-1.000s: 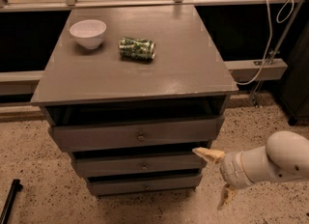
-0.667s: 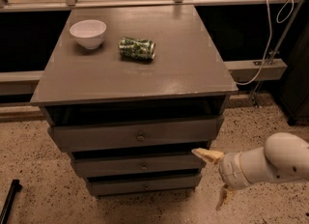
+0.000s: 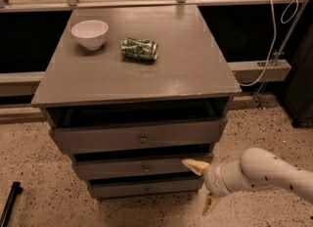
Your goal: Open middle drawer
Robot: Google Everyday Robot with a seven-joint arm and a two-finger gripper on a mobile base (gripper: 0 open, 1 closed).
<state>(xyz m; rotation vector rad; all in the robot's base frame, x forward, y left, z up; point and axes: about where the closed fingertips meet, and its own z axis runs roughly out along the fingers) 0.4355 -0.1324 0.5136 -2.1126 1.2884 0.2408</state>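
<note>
The grey cabinet [image 3: 195,81] holds three drawers in a stack. The middle drawer [image 3: 112,169] sits between the top drawer [image 3: 98,138] and the bottom drawer [image 3: 127,189], with its small round knob [image 3: 145,169] at the centre of its front. A dark gap shows above each front, and nothing inside them can be made out.

The gripper [image 3: 203,185] hangs at the cabinet's lower right corner. Its two tan fingers are spread wide with nothing between them. The upper fingertip [image 3: 193,165] overlaps the right end of the middle drawer's front, but whether it touches cannot be told. The lower finger points at the floor. The white arm [image 3: 264,174] is cut off at the right edge.

On the cabinet's top stand a white bowl [image 3: 90,33] and, just beside it, a green can [image 3: 140,49] lying on its side.
</note>
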